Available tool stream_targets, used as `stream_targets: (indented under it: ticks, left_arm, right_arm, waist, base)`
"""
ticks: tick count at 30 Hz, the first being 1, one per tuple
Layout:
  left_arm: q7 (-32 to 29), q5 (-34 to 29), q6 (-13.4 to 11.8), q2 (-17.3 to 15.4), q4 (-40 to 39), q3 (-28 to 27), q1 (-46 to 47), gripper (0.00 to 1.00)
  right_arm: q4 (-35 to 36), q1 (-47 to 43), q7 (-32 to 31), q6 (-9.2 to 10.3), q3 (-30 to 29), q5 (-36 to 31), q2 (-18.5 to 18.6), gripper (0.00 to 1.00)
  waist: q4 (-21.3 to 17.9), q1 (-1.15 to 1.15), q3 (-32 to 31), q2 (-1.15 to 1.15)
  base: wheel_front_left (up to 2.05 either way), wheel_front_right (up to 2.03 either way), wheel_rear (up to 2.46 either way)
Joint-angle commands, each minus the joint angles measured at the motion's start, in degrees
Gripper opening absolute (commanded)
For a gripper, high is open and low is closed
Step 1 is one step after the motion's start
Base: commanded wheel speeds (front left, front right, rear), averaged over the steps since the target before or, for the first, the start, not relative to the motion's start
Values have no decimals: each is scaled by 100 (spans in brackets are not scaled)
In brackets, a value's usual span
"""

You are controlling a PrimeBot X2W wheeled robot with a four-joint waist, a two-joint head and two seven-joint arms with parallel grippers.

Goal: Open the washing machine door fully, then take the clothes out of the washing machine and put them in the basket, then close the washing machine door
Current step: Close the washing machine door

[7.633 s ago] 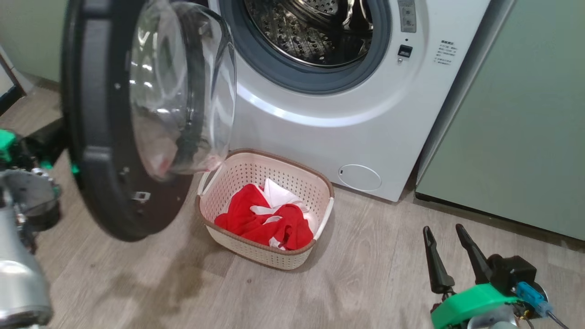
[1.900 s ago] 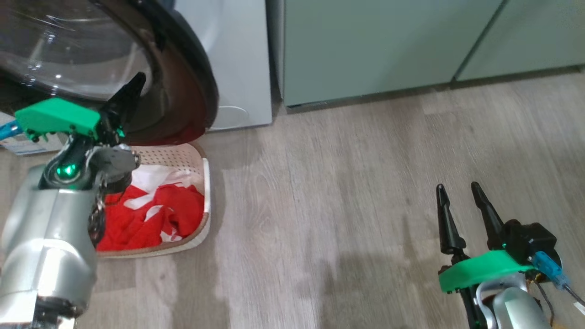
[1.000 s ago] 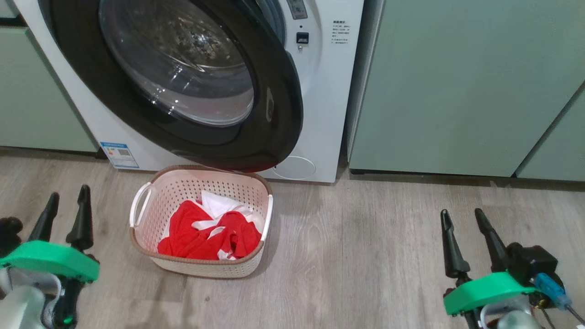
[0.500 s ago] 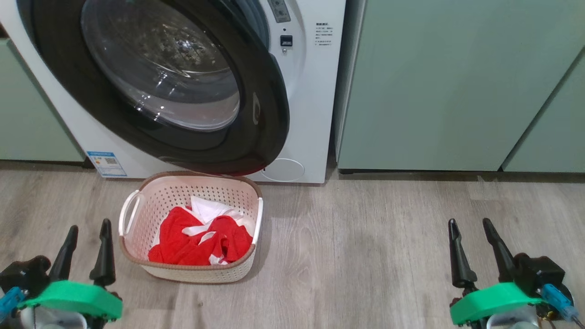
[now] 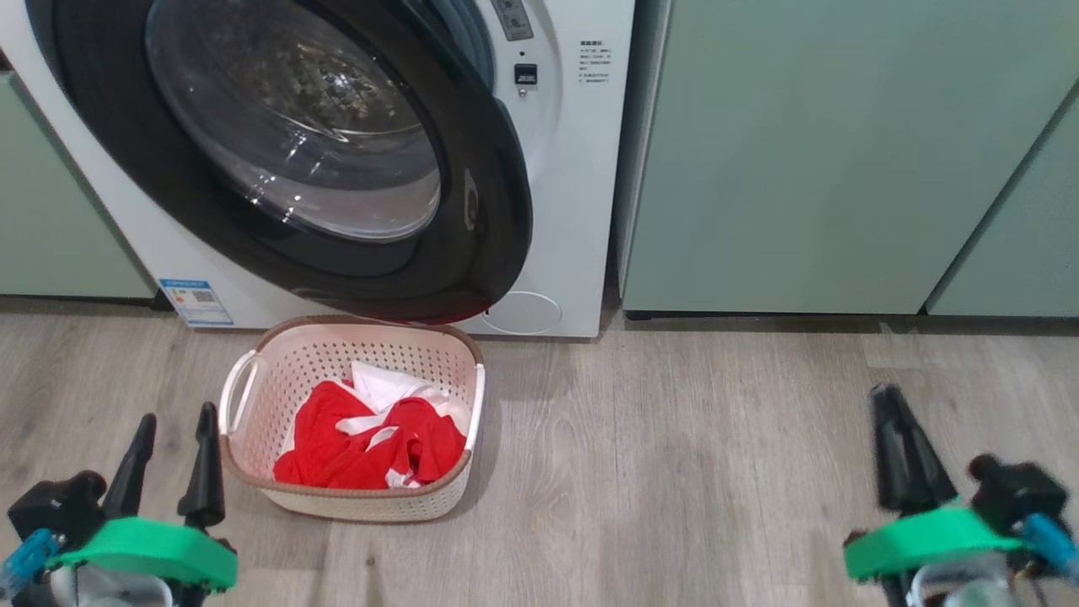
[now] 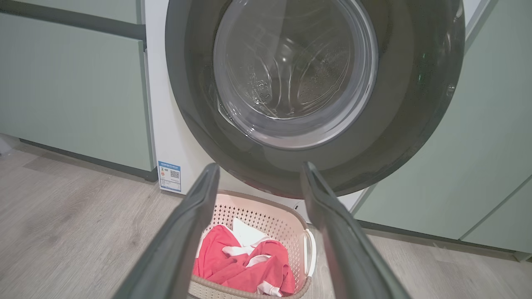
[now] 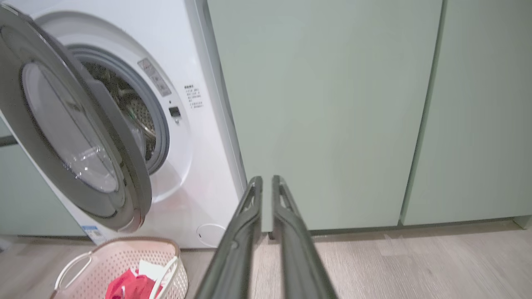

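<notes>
The washing machine door (image 5: 295,152) hangs ajar, swung most of the way toward the white washing machine (image 5: 573,169). A gap at its right edge shows the steel drum (image 7: 137,112). Below the door, the cream basket (image 5: 371,502) sits on the floor and holds the red clothes (image 5: 362,443) with white trim. My left gripper (image 5: 179,413) is open and empty, low and just left of the basket, its fingers (image 6: 195,224) framing basket and door. My right gripper (image 5: 885,392) is shut on nothing, far to the right over bare floor, facing a cabinet.
Pale-green cabinets (image 5: 801,152) stand right of the machine, and another cabinet (image 5: 50,211) stands to its left. A blue label sticker (image 5: 195,302) and a round hatch (image 5: 523,312) mark the machine's lower front. Wood floor (image 5: 674,472) stretches between the grippers.
The door has gone from wide open to nearly shut and the camera has turned to face the machine. In the last half second the right gripper's fingers have come together. The left gripper came down.
</notes>
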State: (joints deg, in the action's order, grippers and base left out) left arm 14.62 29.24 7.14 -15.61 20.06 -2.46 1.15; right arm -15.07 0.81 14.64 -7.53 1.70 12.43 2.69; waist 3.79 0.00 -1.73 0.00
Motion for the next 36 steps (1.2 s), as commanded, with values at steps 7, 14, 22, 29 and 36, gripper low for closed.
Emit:
stream_targets:
  ticks: [7, 14, 22, 29, 36]
  left_arm:
    - [38, -135, 35, 61, -180, -125, 141, 100]
    - [38, -307, 35, 244, -144, 118, 261, 100]
    - [38, -376, 35, 350, -53, 594, 564, 100]
    - [38, -333, 35, 453, 68, 1007, 998, 100]
    - [38, -238, 35, 535, 51, 1248, 1346, 100]
  right_arm:
    - [780, 994, 36, 4, 410, 309, 20, 0]
    - [628, 2139, 36, 4, 1570, 624, 19, 0]
    - [-865, 3209, 36, 4, 2644, 952, 34, 0]
    - [-2656, 3958, 36, 4, 2864, 1179, 26, 0]
    - [-3559, 4702, 36, 4, 2489, 1078, 80, 0]
  waist:
    - [250, 0, 43, 0]
    - [815, 0, 115, 0]
    - [1676, 0, 147, 0]
    - [2172, 0, 428, 0]
    - [2387, 0, 957, 0]
  base:
    - [0, 0, 0]
    - [0, 0, 0]
    - [0, 0, 0]
    - [0, 0, 0]
    - [0, 0, 0]
